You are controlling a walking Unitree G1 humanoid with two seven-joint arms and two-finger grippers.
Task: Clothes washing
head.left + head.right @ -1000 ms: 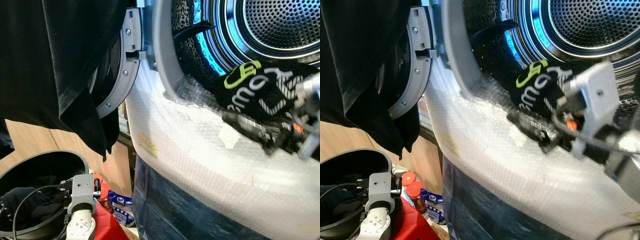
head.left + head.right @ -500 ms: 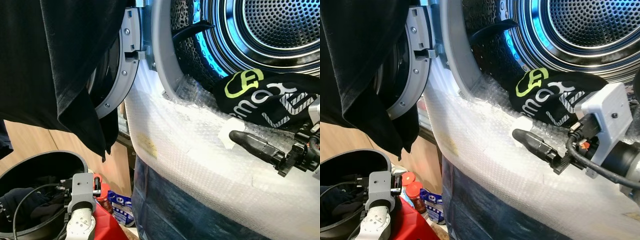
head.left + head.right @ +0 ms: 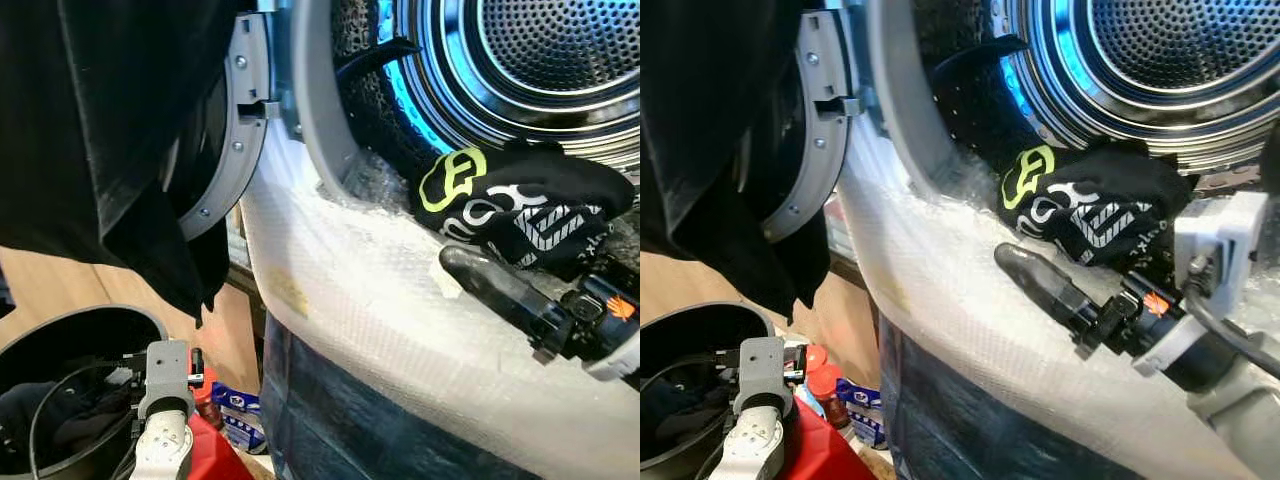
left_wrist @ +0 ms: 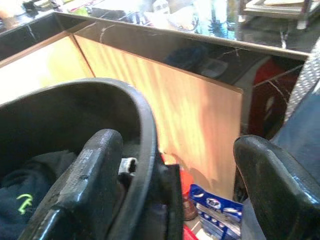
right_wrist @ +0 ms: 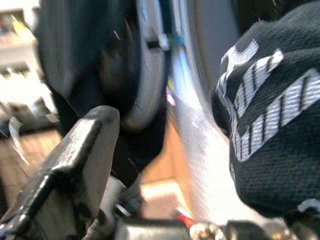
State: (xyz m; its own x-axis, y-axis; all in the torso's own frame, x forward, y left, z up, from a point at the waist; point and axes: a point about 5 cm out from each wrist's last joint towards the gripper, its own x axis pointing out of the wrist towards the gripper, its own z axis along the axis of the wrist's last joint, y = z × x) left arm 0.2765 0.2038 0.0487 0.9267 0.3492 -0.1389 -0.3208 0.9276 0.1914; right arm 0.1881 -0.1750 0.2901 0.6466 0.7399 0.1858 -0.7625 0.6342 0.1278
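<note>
At the far left a dark bin (image 3: 70, 340) stands on the floor with black clothes (image 3: 60, 425) lying in it. The left claw (image 4: 165, 200) hangs at the bin's near rim, its two black fingers (image 4: 85, 190) spread wide, one inside the rim and one outside, holding nothing. Just beside the bin sit red-capped bottles (image 3: 822, 385) and a blue packet (image 3: 240, 415), in front of a wooden panel (image 4: 165, 115).

Above the bin a large black cloth (image 3: 120, 130) drapes over the open washer door (image 3: 235, 130), hiding most of it. To the right is the grey rubber ring (image 3: 320, 110) of the washer's mouth, and behind it the perforated steel drum (image 3: 540, 50), lit blue along its edge.

The front of the washer below the mouth is wrapped in white bubble wrap (image 3: 370, 310). A black garment with white lettering and a yellow-green logo (image 3: 520, 205) lies on the lower lip of the mouth, half in the drum and half over the wrap.

The right claw (image 5: 165, 150) is just below and in front of that garment, fingers (image 3: 490, 285) parted, one beside the fabric, gripping nothing.
</note>
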